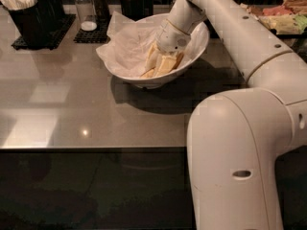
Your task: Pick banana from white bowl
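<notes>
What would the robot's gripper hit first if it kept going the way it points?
Probably the curved yellow banana lying in the wide, glossy white bowl lined with crumpled paper. The gripper sits inside the bowl, angled down at it; depth is unclear.

The white-cased gripper (162, 65) dips into the glossy white, paper-lined bowl (146, 81) on the reflective grey-brown tabletop (72, 109), near black utensil cups (29, 25).

Pincer (162, 64) inside bowl (139, 79) on table (72, 114); utensil cups (29, 22) behind, left.
</notes>
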Tool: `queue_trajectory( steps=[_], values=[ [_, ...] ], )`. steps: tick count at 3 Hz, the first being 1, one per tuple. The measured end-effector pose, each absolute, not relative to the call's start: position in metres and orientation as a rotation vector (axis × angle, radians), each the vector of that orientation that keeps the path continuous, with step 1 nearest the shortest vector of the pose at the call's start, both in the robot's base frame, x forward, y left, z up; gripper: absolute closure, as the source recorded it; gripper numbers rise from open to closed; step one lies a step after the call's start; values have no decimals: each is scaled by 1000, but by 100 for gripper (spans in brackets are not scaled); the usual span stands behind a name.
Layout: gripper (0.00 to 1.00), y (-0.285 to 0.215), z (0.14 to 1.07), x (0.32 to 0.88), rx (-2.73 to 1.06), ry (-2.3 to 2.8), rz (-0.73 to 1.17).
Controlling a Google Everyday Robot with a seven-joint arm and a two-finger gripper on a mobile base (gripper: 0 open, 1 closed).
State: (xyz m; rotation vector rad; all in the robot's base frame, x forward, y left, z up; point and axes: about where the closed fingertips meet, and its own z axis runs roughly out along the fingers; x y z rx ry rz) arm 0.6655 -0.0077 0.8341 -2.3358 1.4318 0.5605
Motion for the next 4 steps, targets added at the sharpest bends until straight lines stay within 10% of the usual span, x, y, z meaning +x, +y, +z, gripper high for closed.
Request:
queue_trajectory(
  steps=[1,4],
  values=[
    [100,-12,836,664,-2340,1440,534],
    [100,-33,906,667,-2401,1468,67]
  ],
)
